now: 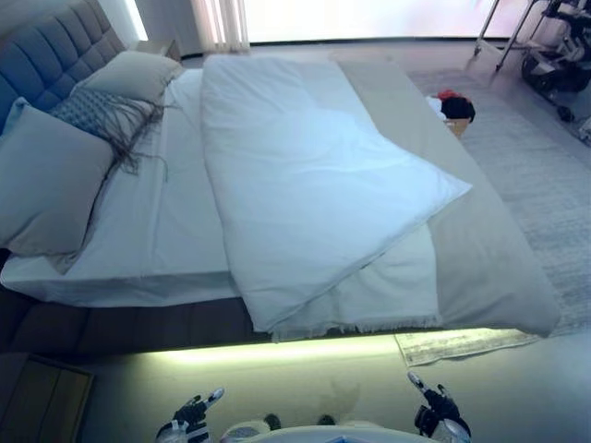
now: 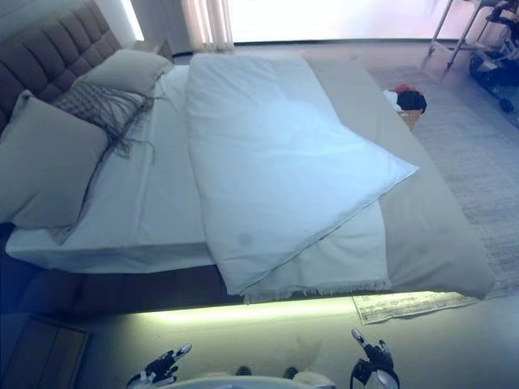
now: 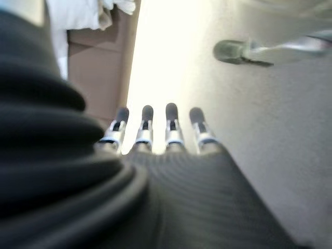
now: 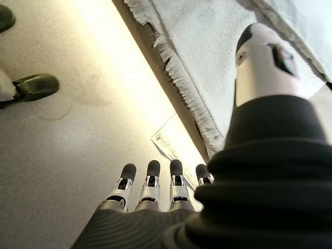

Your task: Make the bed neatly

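A white duvet lies crooked across the bed, one corner folded over and pointing right, its lower part hanging over the near side. Under it lies a cream blanket with a fringed edge and a beige bedspread along the right side. White sheet shows bare on the left. Pillows and a grey tasselled cushion rest against the padded headboard. My left hand and right hand hang well above the floor, apart from the bed, fingers straight and holding nothing.
A lit strip glows under the bed's near edge. A small rug corner pokes out beneath it. A wooden nightstand stands at lower left. A basket with red and black items sits beyond the bed, with wheeled equipment at far right.
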You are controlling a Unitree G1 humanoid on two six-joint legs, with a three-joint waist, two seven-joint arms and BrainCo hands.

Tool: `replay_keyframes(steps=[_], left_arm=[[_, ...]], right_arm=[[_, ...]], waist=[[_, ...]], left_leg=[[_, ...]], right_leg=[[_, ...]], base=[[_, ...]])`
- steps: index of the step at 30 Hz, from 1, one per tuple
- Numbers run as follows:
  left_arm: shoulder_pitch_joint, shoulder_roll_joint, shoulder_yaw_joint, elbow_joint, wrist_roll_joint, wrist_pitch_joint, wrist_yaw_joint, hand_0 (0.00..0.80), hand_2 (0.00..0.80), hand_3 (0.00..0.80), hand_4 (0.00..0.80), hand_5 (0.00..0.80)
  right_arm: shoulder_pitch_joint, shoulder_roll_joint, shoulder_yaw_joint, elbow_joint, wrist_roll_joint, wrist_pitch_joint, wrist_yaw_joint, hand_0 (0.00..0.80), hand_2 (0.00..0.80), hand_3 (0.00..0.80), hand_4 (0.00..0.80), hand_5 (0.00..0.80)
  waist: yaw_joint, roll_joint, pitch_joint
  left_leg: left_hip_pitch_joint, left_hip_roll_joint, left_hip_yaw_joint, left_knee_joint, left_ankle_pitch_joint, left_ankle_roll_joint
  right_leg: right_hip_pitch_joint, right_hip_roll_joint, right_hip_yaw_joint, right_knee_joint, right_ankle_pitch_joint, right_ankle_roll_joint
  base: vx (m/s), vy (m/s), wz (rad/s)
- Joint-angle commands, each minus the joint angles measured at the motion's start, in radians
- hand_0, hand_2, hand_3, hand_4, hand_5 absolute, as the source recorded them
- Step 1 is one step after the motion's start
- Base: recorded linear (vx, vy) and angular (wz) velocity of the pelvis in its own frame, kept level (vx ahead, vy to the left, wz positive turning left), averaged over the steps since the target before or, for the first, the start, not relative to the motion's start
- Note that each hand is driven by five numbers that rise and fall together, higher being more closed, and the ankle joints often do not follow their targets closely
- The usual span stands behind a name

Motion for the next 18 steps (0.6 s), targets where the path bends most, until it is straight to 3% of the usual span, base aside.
replay_keyframes(steps=[1, 5, 9, 11, 14, 18], left_arm=[[-0.012, -0.036, 0.011, 0.014, 0.005, -0.035, -0.002, 0.000, 0.000, 0.000, 0.000, 0.000], [-0.017, -0.038, -0.002, 0.020, 0.007, -0.022, 0.007, 0.000, 0.000, 0.000, 0.000, 0.000], [-0.025, -0.040, 0.002, 0.028, 0.012, -0.030, 0.007, 0.000, 0.000, 0.000, 0.000, 0.000], [-0.027, -0.034, 0.002, 0.027, 0.012, -0.043, -0.006, 0.000, 0.000, 0.000, 0.000, 0.000], [-0.040, -0.018, -0.020, 0.013, 0.033, -0.032, -0.009, 0.000, 0.000, 0.000, 0.000, 0.000], [-0.058, -0.002, -0.047, 0.013, 0.054, -0.030, -0.021, 0.000, 0.000, 0.000, 0.000, 0.000]], right_arm=[[-0.018, -0.039, 0.012, -0.007, -0.023, -0.006, -0.012, 0.000, 0.000, 0.000, 0.000, 0.000], [-0.020, -0.052, 0.009, -0.008, -0.020, -0.019, -0.006, 0.000, 0.000, 0.000, 0.000, 0.000], [-0.015, -0.058, -0.023, 0.002, -0.038, -0.016, 0.005, 0.000, 0.000, 0.000, 0.000, 0.000], [-0.004, -0.049, -0.032, 0.003, -0.061, -0.024, 0.016, 0.000, 0.000, 0.000, 0.000, 0.000], [0.009, -0.021, -0.021, -0.019, -0.049, -0.049, 0.039, 0.000, 0.000, 0.000, 0.000, 0.000], [0.003, -0.006, -0.004, -0.041, -0.019, -0.054, 0.025, 0.000, 0.000, 0.000, 0.000, 0.000]], waist=[[0.015, 0.036, 0.037], [0.046, 0.056, 0.042], [0.050, 0.040, 0.002], [0.051, 0.040, -0.010], [0.050, 0.047, -0.040], [0.031, 0.056, -0.058]], left_leg=[[-0.040, 0.078, 0.043, -0.113, 0.152, 0.013], [-0.088, 0.115, 0.069, -0.366, 0.255, -0.002], [-0.044, 0.088, 0.107, -0.358, 0.163, 0.037], [-0.026, 0.083, 0.114, -0.359, 0.149, 0.047], [-0.008, 0.056, 0.089, -0.358, 0.131, 0.080], [0.010, 0.019, 0.050, -0.354, 0.107, 0.120]], right_leg=[[0.015, 0.012, 0.025, 0.029, 0.044, 0.052], [0.085, 0.015, 0.047, 0.020, -0.003, 0.062], [0.139, -0.062, 0.017, 0.010, -0.030, 0.105], [0.139, -0.083, -0.001, 0.037, -0.041, 0.119], [0.119, -0.099, -0.007, 0.129, -0.065, 0.126], [0.013, -0.109, 0.029, 0.359, 0.018, 0.137]], base=[[0.253, 0.183, -0.25], [0.333, 0.207, -0.06], [0.272, 0.224, -0.14], [0.251, 0.170, -0.32], [0.285, 0.187, -0.08], [0.179, 0.141, 0.21]])
